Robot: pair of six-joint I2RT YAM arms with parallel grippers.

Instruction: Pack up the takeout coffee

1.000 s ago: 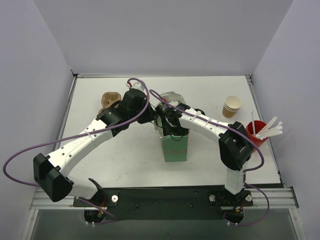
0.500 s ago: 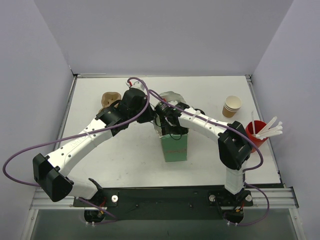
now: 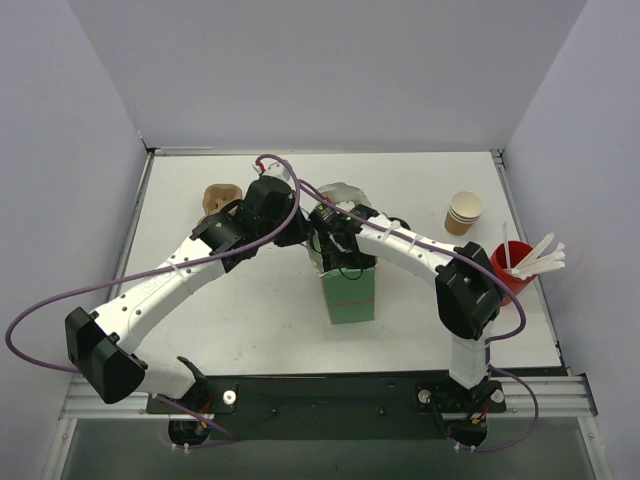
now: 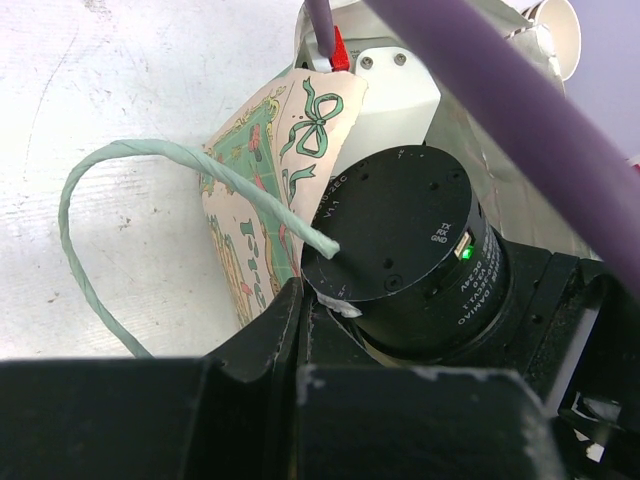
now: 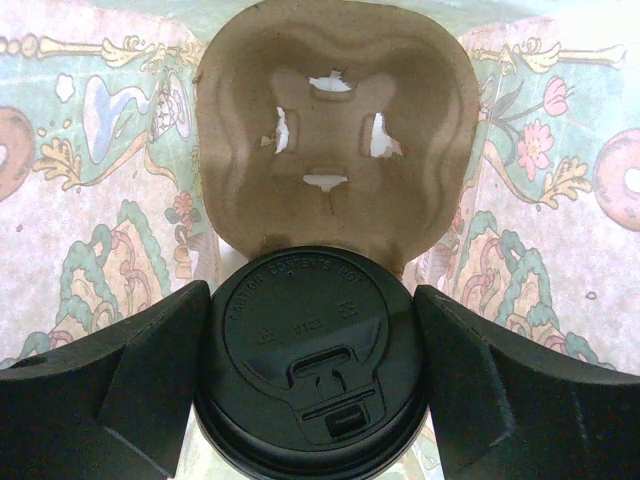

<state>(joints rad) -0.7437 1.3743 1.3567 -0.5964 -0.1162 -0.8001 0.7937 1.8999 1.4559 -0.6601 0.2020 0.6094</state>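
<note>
Top view: a green paper bag (image 3: 350, 296) is seen standing upright near the middle of the table (image 3: 272, 322), with both arms bent in over its open mouth. Left gripper (image 4: 298, 300): clenched, the fingers pressed together. In the left wrist view the bag's printed rim is seen running down into them, so the bag's left edge is noted as pinched. A twisted handle (image 4: 120, 172), pale green, is looped out over the table beside that rim. Right gripper (image 5: 312, 372): closed around the takeout coffee (image 5: 310, 340). The round black lid is bracketed by a dark finger on each side, both touching it, and only the lid is shown, the brown cup below being hidden. The coffee is held inside the bag, whose flowered inner walls are seen on both sides. A tan pulp carrier (image 5: 335, 130) lies further in, its near edge overlapped by the lid. Whether the cup is seated in a pocket cannot be told. Elsewhere on the table: a second pulp carrier (image 3: 220, 200) is noted at the far left behind the left arm, a stack of paper cups (image 3: 465, 212) at the far right, and a red cup (image 3: 513, 266) holding white pieces near the right edge.
</note>
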